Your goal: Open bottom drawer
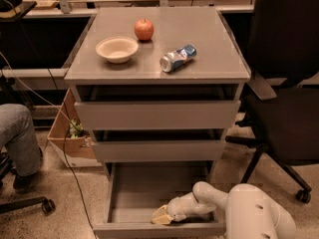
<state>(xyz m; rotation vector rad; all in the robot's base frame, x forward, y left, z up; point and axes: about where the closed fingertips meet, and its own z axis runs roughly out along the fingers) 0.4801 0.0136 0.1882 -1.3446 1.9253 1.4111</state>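
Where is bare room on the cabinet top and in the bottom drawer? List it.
Cabinet top: front strip, bordered by bowl and can; right-rear corner. Bottom drawer: left and rear floor. Crowded: its front right, where the gripper sits.
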